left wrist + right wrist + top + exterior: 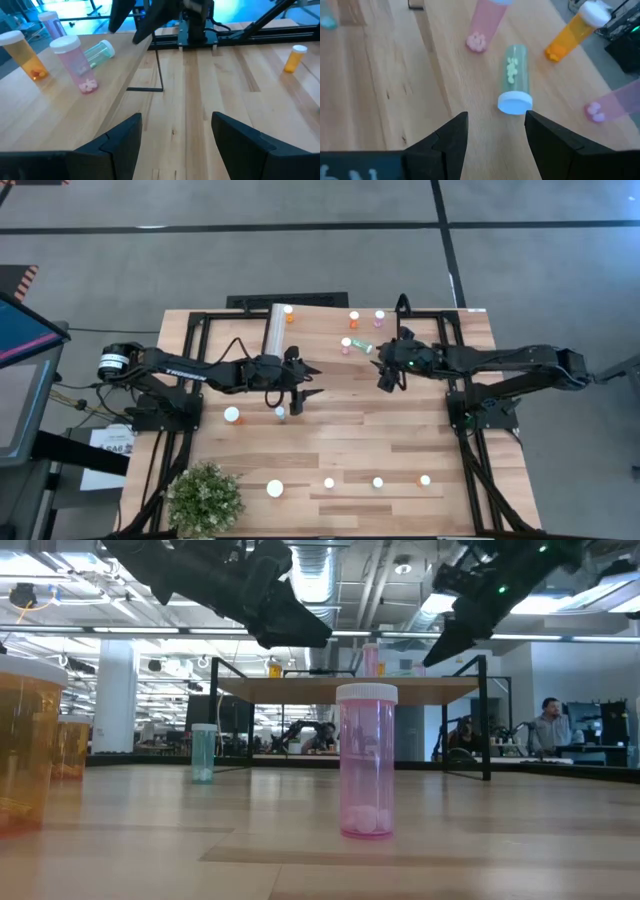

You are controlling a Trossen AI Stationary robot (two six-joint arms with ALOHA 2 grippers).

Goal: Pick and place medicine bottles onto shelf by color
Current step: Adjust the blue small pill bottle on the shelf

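Two empty, half-open grippers: the right gripper (pixel 495 132) hovers over the shelf (pixel 420 345) beside a toppled green bottle (pixel 514 80), apparently lining up. Next it should close on that bottle. The left gripper (pixel 300 388) waits beside the shelf.

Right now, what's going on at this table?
Two arms are sorting medicine bottles onto the shelf. The right gripper hangs open and empty over a green bottle lying on its side on the shelf, with pink and orange bottles standing around it. The left gripper is open and empty too, above the table beside the shelf's edge. More bottles wait on the table, including a pink one near its front.
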